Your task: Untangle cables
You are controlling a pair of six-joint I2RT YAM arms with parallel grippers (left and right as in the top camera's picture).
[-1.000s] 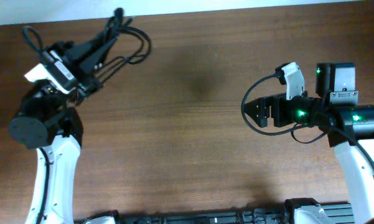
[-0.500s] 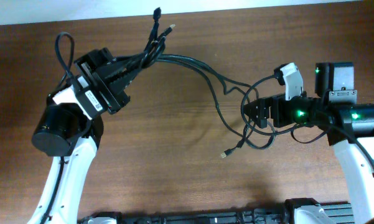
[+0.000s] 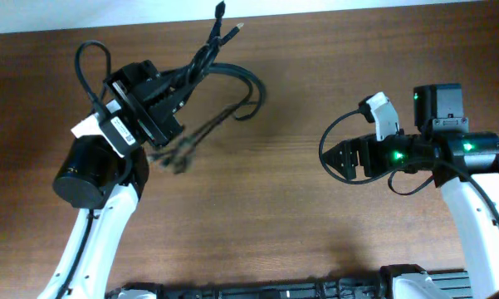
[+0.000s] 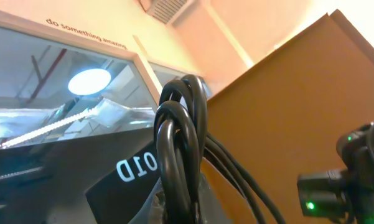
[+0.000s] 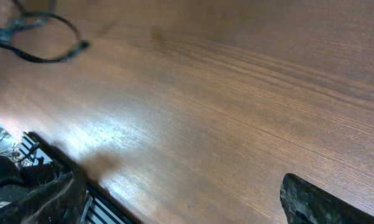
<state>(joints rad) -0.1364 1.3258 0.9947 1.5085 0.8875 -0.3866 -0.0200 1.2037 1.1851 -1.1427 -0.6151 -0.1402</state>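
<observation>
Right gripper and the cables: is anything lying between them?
Nothing. In the overhead view, only bare wooden table separates the open right gripper from the cables bunched at upper left.

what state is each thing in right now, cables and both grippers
cables: bunched in one tangle, lifted, with loops and plug ends hanging free
left gripper: jaws shut on the cables
right gripper: jaws wide open, holding nothing, apart from the cables
</observation>
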